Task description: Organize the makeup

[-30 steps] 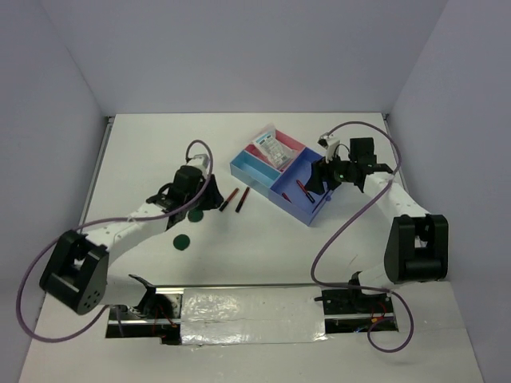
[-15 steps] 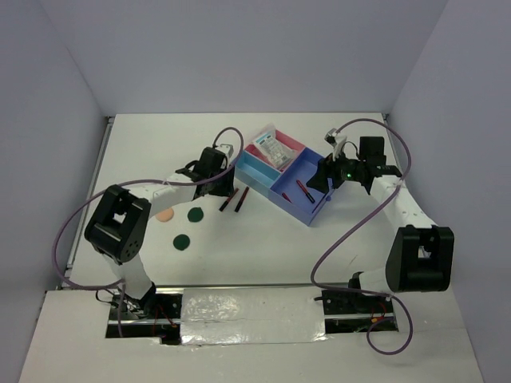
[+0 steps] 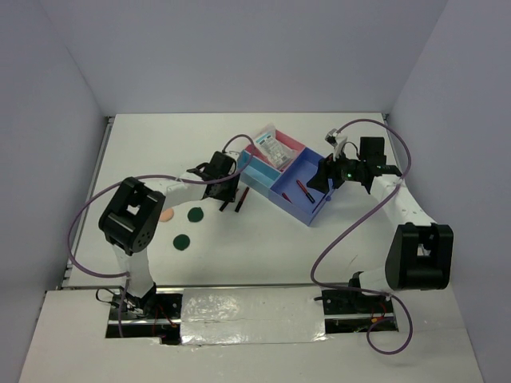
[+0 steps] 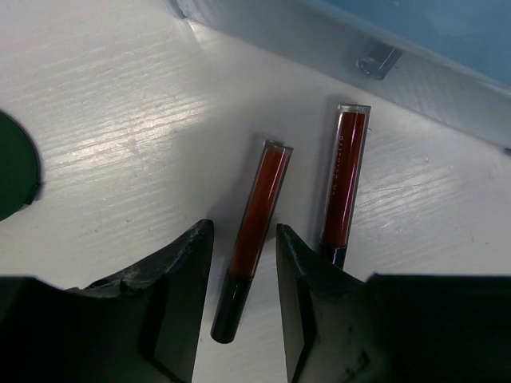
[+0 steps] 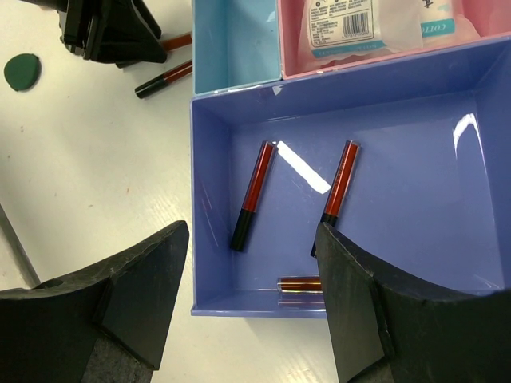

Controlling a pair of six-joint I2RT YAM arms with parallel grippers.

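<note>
Since a second ago my left arm has swung off the flat round discs and across the white table (image 3: 263, 255) to the two loose sticks beside the tray (image 3: 315, 214), uncovering the peach disc (image 3: 166, 215); my right arm has barely shifted. My left pincer (image 4: 241, 239) stands with its matte black, wedge-shaped fingers (image 4: 180, 279) parted to either side of the nearer stick (image 4: 254, 223). This is a slim tube with a glossy dark red barrel and a black cap, lying flat on the faintly grained tabletop. A sliver of table shows on each side of it, so my jaws are apart and not pinching. The second stick (image 4: 345, 187), of the same make, lies just beside it, nearly parallel, close to the tray's pale blue wall. One dark green disc (image 3: 196, 214) sits just beside the peach one, and the other green disc (image 3: 181, 241) lies nearer my bases. My right pincer (image 5: 251, 231) hangs spread wide above the tray's smooth purple-blue compartment, holding nothing. Down in that compartment lie the left tray stick (image 5: 254, 195) and the right tray stick (image 5: 339, 187), both slanted and apart, and the third tray stick (image 5: 302, 283) along the near wall. The white, blue-printed plastic packets (image 5: 363, 28), shiny and crinkled, fill the pink compartment, next to the narrow light-blue compartment (image 5: 235, 40).
</note>
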